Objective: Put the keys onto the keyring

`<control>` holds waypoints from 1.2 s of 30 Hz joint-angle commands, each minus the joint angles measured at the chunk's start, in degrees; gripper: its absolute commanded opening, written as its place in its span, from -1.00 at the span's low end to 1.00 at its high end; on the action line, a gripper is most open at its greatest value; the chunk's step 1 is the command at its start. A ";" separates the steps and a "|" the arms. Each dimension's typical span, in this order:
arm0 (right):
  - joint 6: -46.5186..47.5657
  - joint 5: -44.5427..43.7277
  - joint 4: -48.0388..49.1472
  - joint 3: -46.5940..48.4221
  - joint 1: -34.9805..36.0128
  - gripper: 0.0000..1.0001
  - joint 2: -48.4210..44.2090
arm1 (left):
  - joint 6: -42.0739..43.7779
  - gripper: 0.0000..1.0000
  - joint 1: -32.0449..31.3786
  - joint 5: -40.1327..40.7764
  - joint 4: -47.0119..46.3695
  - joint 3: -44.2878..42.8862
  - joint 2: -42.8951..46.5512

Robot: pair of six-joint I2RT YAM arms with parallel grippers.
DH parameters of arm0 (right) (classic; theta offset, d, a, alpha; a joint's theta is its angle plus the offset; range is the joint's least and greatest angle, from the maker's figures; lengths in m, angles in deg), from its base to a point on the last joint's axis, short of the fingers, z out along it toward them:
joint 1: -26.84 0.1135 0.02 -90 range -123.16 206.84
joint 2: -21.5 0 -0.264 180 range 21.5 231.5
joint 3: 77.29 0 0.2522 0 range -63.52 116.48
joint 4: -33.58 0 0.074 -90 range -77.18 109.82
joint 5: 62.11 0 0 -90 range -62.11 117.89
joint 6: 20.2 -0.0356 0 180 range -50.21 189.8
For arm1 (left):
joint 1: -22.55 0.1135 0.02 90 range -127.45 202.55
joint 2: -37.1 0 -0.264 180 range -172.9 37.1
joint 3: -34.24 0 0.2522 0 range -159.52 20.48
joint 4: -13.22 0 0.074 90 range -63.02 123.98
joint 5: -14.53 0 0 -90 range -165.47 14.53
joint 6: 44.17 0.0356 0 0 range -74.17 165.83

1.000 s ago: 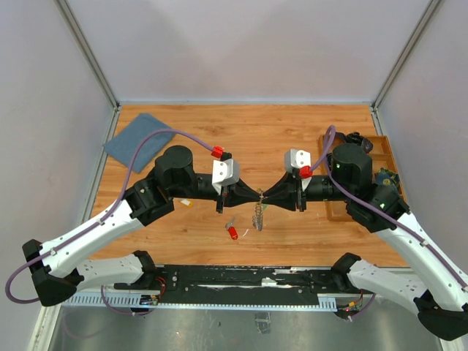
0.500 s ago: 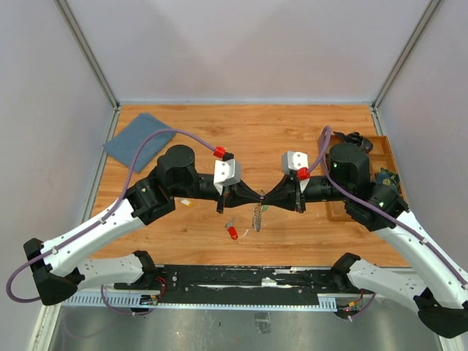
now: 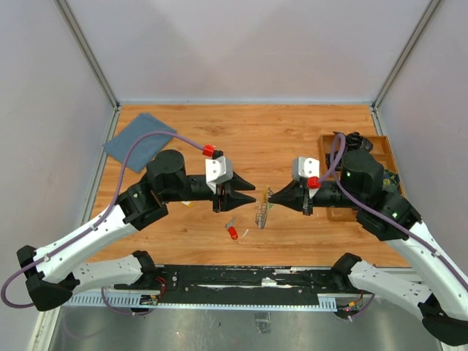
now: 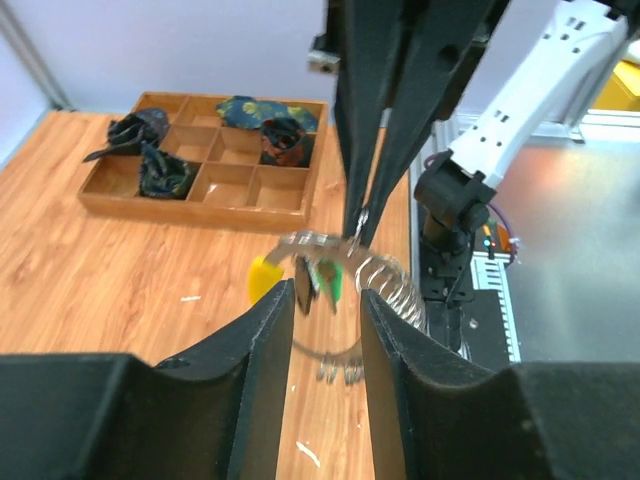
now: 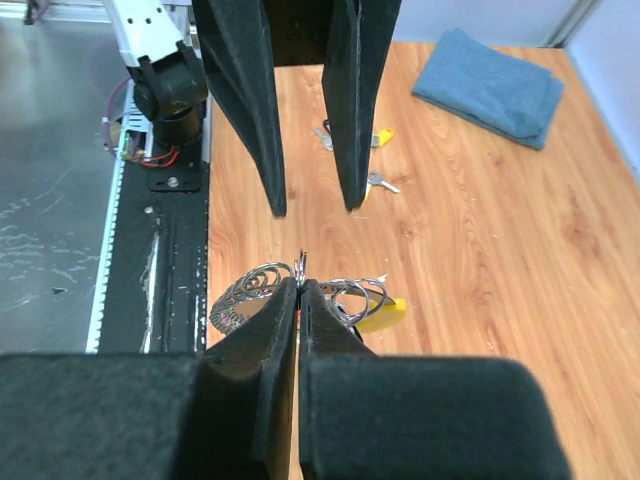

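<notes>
The keyring [image 3: 260,213] hangs high above the table between the two arms, and my right gripper [image 3: 268,194] is shut on its wire. The right wrist view shows my right gripper [image 5: 301,283] pinching the keyring [image 5: 262,285], silver coils fanned to the left and a yellow tag [image 5: 387,316] to the right. My left gripper [image 3: 251,191] stands open just left of the ring, nothing between its fingers. In the left wrist view the keyring [image 4: 385,285], with its yellow and green tags, hangs just beyond my left gripper [image 4: 327,292]. A red-headed key [image 3: 232,233] and a yellow-headed key [image 3: 187,203] lie on the table.
A wooden compartment tray [image 3: 380,140] with dark bundles sits at the right edge, seen also as the tray [image 4: 200,207] in the left wrist view. A folded blue cloth [image 3: 139,139] lies at the back left. Loose keys [image 5: 381,136] lie beneath the left arm.
The left gripper has opened, let go of the keyring and drawn back to the left. The right gripper has shut on the ring and shifted slightly right with it.
</notes>
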 commanded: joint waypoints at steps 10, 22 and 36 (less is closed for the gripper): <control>-0.82 -11.80 -1.36 -3.79 0.99 -0.99 -7.27 | -21.59 -0.22 -0.38 26.34 1.91 15.89 4.11; -3.95 -15.10 -2.44 -5.05 0.92 -0.99 -8.41 | -34.73 -0.11 -0.82 38.04 5.19 25.44 -3.95; -4.47 -14.72 -3.16 -5.92 0.92 -0.99 -8.46 | -31.84 -0.12 -1.04 38.36 4.74 24.54 -17.58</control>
